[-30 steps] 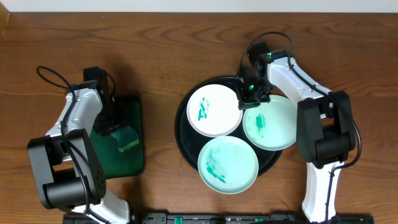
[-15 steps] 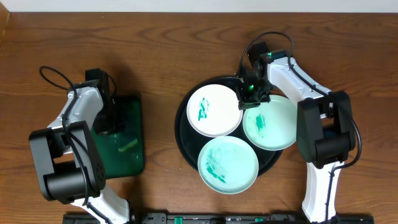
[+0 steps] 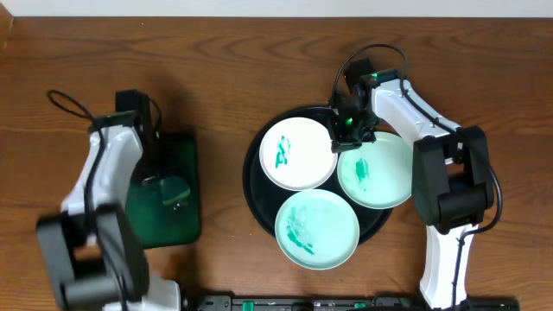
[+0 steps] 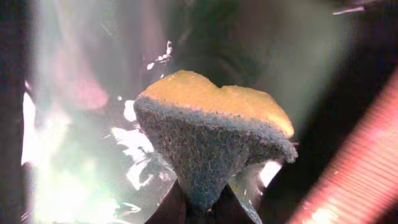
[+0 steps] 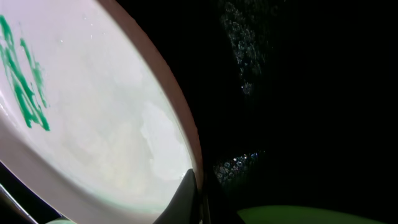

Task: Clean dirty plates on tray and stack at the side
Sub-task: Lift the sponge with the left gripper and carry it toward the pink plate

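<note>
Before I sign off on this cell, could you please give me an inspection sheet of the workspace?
Surface: brown wooden table.
Job's things: three green-smeared plates on black tray: white plate, right mint plate, front mint plate; sponge over green tub.
Clutter: nothing seen.
Grippers: left gripper pinches sponge; right gripper closed on white plate's rim.
Cables: black cables loop at both arms.
Surroundings: pale wall strip beyond table's far edge.
</note>
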You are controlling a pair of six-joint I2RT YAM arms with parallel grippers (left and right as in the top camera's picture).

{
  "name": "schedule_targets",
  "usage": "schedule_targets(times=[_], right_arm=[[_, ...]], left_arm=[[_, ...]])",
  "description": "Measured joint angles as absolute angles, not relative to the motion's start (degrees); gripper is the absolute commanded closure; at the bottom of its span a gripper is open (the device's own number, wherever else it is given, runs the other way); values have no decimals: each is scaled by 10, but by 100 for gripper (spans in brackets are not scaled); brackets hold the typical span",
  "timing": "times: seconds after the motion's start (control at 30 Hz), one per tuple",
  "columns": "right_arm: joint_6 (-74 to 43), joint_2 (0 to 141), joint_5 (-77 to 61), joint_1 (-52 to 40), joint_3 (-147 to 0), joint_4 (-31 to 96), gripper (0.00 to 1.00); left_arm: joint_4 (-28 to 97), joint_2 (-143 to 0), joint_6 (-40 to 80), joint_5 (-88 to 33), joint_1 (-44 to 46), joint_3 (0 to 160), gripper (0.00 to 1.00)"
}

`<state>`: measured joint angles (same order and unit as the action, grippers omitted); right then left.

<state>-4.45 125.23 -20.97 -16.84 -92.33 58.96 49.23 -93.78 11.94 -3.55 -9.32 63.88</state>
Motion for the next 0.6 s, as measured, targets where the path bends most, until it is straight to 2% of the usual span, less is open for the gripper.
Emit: schedule_targets(times=[0.3, 0.6], right_arm=[[-43, 1252, -210, -168, -923, 589, 99], [-41, 1252, -210, -168, -923, 591, 99]], left_arm=[[527, -720, 119, -26, -57, 639, 93], [468, -613, 77, 19, -57, 639, 93]])
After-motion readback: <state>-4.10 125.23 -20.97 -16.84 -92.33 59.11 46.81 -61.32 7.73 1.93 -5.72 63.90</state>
